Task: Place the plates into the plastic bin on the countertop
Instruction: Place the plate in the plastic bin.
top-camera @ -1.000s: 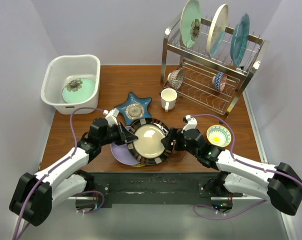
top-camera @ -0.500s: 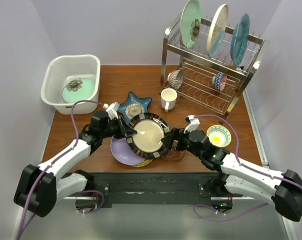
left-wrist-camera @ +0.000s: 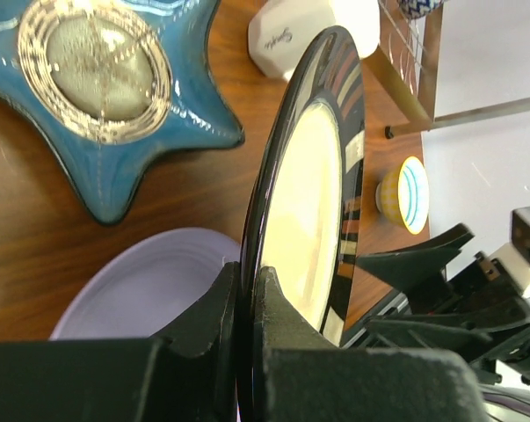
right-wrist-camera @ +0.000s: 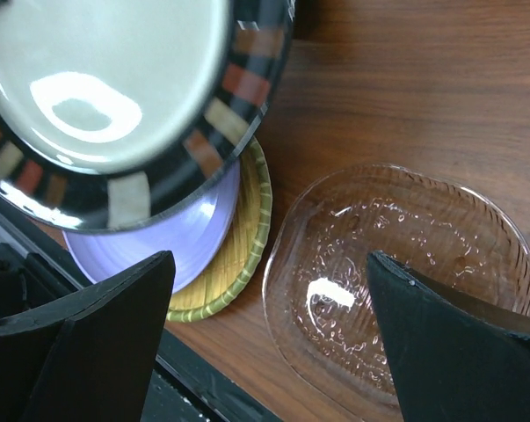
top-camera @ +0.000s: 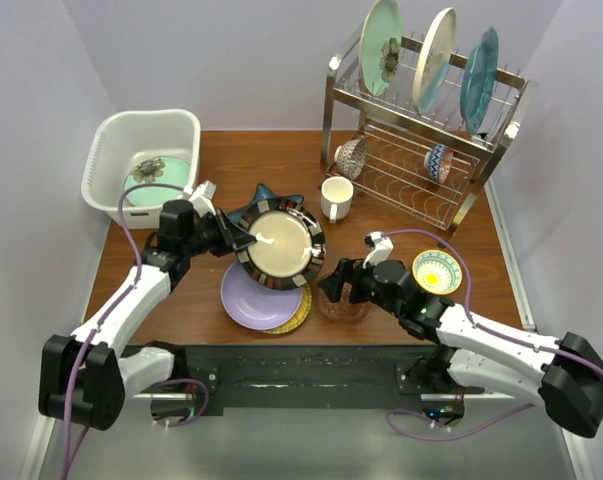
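Since the earlier frame, the black-rimmed cream plate [top-camera: 279, 247] has risen off the stack and shifted left, toward the plastic bin [top-camera: 109, 140]. The bin sits far left on the countertop [top-camera: 231, 160], with a pale green plate [top-camera: 159, 180] inside. The left gripper [top-camera: 239, 238] is clamped on the cream plate's rim, holding it tilted over the lavender plate [top-camera: 251, 300]. The right gripper [top-camera: 339, 285] has its jaws wide and empty above a clear glass dish [right-wrist-camera: 396, 272].

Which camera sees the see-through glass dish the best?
The right wrist view. There the clear glass dish lies large and close on the countertop, and its bumpy pattern is plain to see. The top view shows it only small, partly hidden under the right gripper. The left wrist view does not show it.
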`<control>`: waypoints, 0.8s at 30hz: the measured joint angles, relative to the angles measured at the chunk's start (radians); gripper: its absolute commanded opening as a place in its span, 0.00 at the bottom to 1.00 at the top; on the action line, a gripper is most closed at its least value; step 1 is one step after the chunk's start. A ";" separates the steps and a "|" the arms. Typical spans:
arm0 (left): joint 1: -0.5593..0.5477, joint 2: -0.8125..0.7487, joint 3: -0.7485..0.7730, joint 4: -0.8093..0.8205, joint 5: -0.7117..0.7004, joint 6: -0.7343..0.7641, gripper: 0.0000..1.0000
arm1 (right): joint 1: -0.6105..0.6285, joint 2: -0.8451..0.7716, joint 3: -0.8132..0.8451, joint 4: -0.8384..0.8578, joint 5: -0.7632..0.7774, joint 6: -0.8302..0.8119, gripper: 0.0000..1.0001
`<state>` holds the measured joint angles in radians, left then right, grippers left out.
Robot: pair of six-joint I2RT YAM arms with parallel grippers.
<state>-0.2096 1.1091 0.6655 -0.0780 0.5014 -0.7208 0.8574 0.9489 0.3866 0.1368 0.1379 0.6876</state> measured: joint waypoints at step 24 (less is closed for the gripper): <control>0.237 0.129 0.315 -0.175 0.052 0.097 0.00 | 0.000 0.079 0.000 0.010 -0.025 0.000 0.94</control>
<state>0.0269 1.2385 0.9810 -0.2535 0.5533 -0.6239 0.8570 1.0283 0.3870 0.1463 0.1127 0.6876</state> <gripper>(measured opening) 0.076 0.935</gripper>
